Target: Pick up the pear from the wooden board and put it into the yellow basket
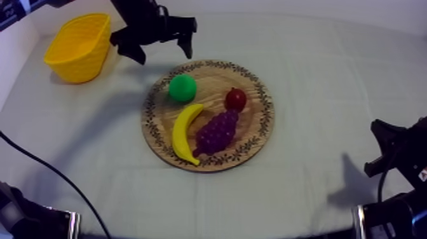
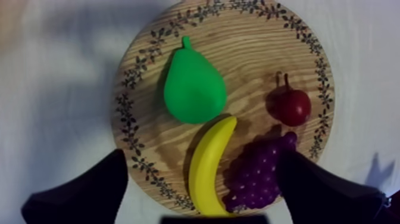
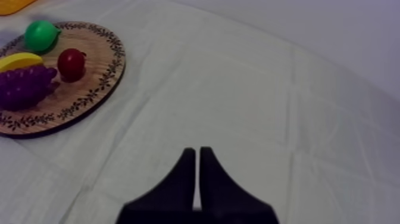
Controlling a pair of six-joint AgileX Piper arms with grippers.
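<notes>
We find the green toy pear (image 2: 193, 86) on the round wooden board (image 2: 250, 53). Our left end effector (image 1: 164, 56) hovers, fingers apart. Grasp and transfer remain outstanding.

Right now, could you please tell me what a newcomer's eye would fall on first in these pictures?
The bright green pear stands out on the round wooden board in the middle of the cloth, beside a banana, a bunch of grapes and a small red fruit. Next come the yellow basket at the far left and my left tool, hanging open near the board's far edge.
</notes>
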